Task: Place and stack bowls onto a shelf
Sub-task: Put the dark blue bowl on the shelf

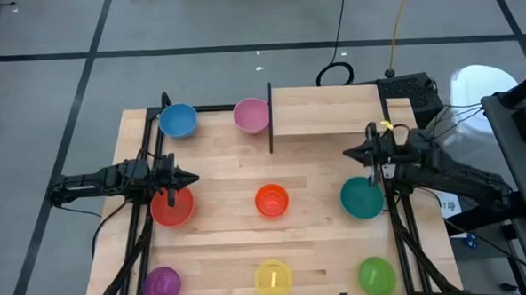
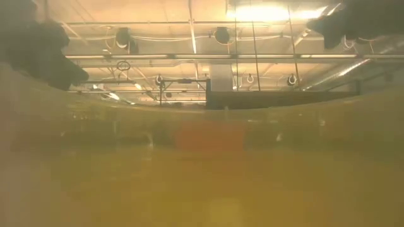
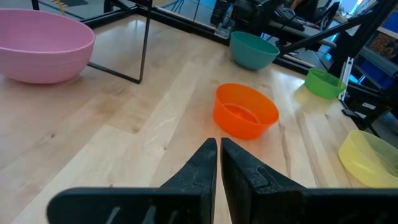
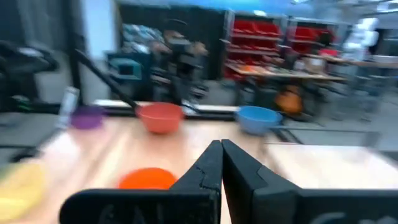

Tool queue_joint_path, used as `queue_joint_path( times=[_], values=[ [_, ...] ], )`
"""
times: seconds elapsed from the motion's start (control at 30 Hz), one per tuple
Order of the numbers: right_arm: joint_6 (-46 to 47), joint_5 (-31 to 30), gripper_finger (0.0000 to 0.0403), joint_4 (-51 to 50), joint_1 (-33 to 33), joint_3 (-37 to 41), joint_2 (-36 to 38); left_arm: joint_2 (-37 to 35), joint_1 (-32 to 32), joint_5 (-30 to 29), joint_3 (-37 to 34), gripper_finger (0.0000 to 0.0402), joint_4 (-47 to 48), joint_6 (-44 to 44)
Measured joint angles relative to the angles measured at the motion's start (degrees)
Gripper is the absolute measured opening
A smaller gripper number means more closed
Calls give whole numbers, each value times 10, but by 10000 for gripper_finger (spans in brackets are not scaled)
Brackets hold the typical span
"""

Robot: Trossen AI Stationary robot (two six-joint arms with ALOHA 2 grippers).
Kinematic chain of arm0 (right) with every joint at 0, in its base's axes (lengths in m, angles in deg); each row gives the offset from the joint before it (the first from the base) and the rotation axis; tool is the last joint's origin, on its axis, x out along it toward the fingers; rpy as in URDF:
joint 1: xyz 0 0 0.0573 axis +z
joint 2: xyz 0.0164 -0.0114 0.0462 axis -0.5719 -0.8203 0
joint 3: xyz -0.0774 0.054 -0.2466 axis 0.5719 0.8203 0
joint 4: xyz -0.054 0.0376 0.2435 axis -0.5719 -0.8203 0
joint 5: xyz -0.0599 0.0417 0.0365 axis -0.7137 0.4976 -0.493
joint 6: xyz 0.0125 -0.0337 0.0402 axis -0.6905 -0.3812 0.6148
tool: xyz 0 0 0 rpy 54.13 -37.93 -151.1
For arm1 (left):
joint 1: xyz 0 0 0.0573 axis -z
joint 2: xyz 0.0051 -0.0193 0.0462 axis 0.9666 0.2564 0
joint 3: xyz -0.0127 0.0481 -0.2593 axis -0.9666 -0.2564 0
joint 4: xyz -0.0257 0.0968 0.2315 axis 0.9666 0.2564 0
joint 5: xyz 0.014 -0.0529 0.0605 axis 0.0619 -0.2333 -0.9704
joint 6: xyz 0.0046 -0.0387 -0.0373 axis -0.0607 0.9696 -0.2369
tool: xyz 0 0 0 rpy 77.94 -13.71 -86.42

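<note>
Eight bowls stand upright on the light-wood tabletop: blue (image 1: 178,120) and pink (image 1: 251,115) at the far side, red (image 1: 171,207), orange (image 1: 272,200) and teal (image 1: 362,198) in the middle row, purple (image 1: 161,283), yellow (image 1: 273,279) and green (image 1: 375,273) at the near edge. The shelf (image 1: 328,109) stands at the far right, its black bar (image 1: 271,118) beside the pink bowl. My left gripper (image 1: 193,178) is shut and empty above the red bowl's far rim. My right gripper (image 1: 348,152) is shut and empty, above the table on the far side of the teal bowl.
Black frame bars run along the table's left and right sides (image 1: 148,170) (image 1: 400,222). Cables and a dark box (image 1: 412,92) lie beyond the far right corner. Bare wood lies between the bowl rows.
</note>
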Motion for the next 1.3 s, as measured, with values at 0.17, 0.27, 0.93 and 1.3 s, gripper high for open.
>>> queue_joint_path(
  times=[0.17, 0.27, 0.93, 1.3],
  values=[
    [-59, -81, 0, -178, 0, -120, -67, 0, 0, 0, 0, 26, -1, 0],
    [-64, -115, 0, -254, 0, -176, -107, 0, 0, 0, 0, 26, -1, 0],
    [192, -109, 55, -511, 0, -299, -234, 0, 0, 0, 0, 26, 0, 0],
    [106, -24, 118, -599, 0, -299, -262, 0, 0, 2, 0, 26, 0, 0]
  ],
)
